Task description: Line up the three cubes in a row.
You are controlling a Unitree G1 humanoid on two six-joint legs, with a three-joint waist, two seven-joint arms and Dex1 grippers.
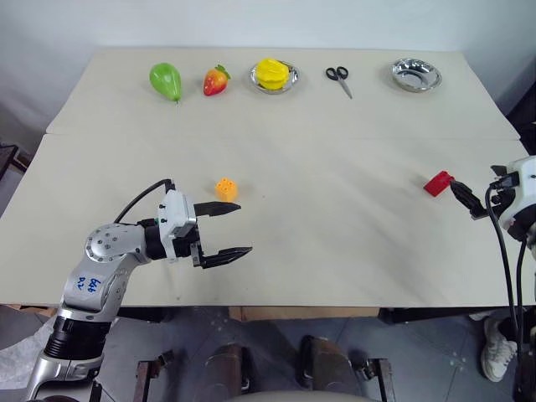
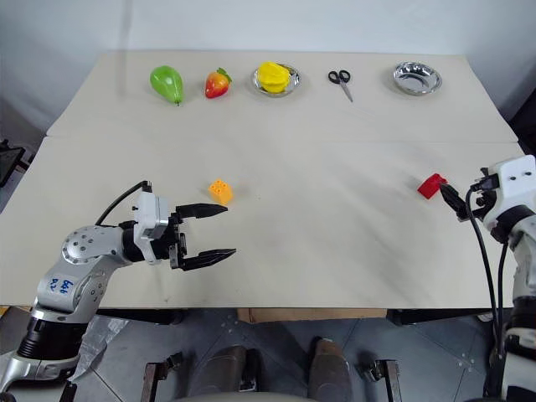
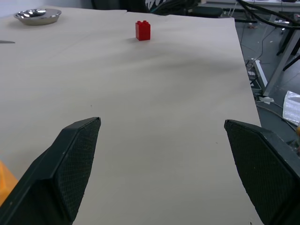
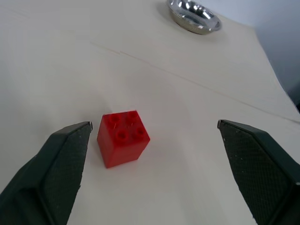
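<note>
Two of the studded plastic cubes show on the beige desk (image 1: 335, 243): the small orange plastic cube (image 1: 226, 189) sits at about 9 o'clock from the desk's middle, and the small red plastic cube (image 1: 436, 182) lies well apart from it, out at 3 o'clock near the desk's right edge. The left hand (image 1: 230, 229) hovers just at 6 o'clock of the orange cube, its two black fingers spread wide, gripping nothing. The right hand (image 4: 150, 154) also stands wide open and empty, with the red cube just ahead of it, close to one finger (image 4: 65, 154). Along the far edge at 12 o'clock lie a green pear (image 1: 166, 80), a red strawberry (image 1: 216, 81), a steel dish holding a yellow object (image 1: 273, 74), black scissors (image 1: 338, 78) and an empty steel bowl (image 1: 415, 74).
</note>
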